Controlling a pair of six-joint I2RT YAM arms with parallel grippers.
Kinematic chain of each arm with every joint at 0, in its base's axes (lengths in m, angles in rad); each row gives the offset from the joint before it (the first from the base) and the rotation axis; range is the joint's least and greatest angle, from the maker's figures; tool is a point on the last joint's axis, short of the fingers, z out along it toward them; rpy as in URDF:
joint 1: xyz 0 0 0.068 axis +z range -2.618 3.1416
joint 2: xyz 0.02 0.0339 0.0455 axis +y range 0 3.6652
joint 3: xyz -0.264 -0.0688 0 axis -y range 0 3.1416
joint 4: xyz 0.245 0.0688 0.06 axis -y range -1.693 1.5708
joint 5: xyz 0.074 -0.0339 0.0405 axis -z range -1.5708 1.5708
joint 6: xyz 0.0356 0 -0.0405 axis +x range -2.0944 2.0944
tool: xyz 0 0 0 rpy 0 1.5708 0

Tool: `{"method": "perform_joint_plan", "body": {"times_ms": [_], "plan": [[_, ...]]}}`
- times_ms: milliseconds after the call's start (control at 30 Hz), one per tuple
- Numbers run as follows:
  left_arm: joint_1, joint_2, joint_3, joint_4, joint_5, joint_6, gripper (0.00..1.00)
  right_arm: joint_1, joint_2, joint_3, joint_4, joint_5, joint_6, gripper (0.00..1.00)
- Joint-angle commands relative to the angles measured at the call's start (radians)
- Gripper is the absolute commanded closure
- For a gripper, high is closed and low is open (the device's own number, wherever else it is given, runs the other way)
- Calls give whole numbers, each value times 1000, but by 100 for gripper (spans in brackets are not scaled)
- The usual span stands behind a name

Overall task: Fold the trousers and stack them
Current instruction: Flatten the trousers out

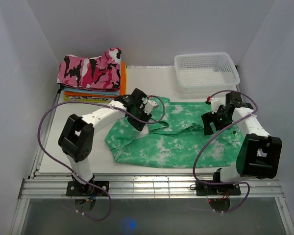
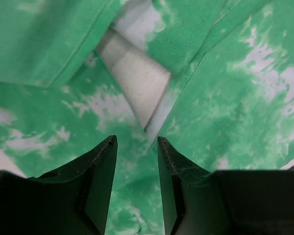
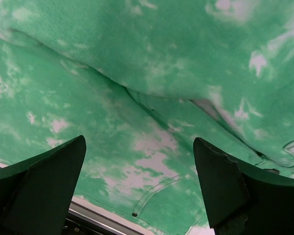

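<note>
Trousers (image 1: 174, 142): mint tie-dye, rumpled beneath both grippers. Soft, light and limp, so pinch a hem or waistband edge.
Left gripper (image 2: 136, 144): jaws narrowly parted, nothing between, close over a fold.
Right gripper (image 3: 139, 156): jaws wide, empty.
Table (image 1: 152, 81): white, flat — mesh basket (image 1: 206, 71) beyond the right gripper.

The trousers (image 1: 174, 139) lie across the table's (image 1: 147, 81) middle — a stack of folded clothes (image 1: 93, 73) behind them at far left, a basket (image 1: 206, 83) far right.
</note>
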Motion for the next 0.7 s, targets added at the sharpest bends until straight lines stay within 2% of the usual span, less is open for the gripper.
{"method": "perform_joint_plan", "body": {"times_ms": [0, 167, 367, 500, 533, 600, 633, 667], "plan": [[-23, 60, 100, 19, -48, -74, 51, -5, 6, -17, -2, 17, 31, 5], [-25, 203, 191, 41, -111, -102, 51, -6, 6, -31, 16, 36, 39, 4], [-25, 303, 237, 87, -258, -96, 50, -6, 17, -46, 41, 50, 49, 4], [-11, 335, 242, 76, -281, -88, 52, -6, 43, -51, 56, 91, 49, 4], [-5, 329, 243, 64, -272, -88, 62, -6, 52, -54, 59, 102, 48, 4], [21, 307, 232, 36, -229, -97, 77, -6, 75, -54, 64, 129, 39, 5], [32, 272, 228, 22, -209, -97, 93, -6, 81, -56, 66, 136, 34, 5], [41, 248, 222, -5, -198, -97, 98, -8, 87, -56, 73, 142, 29, 5]]}}
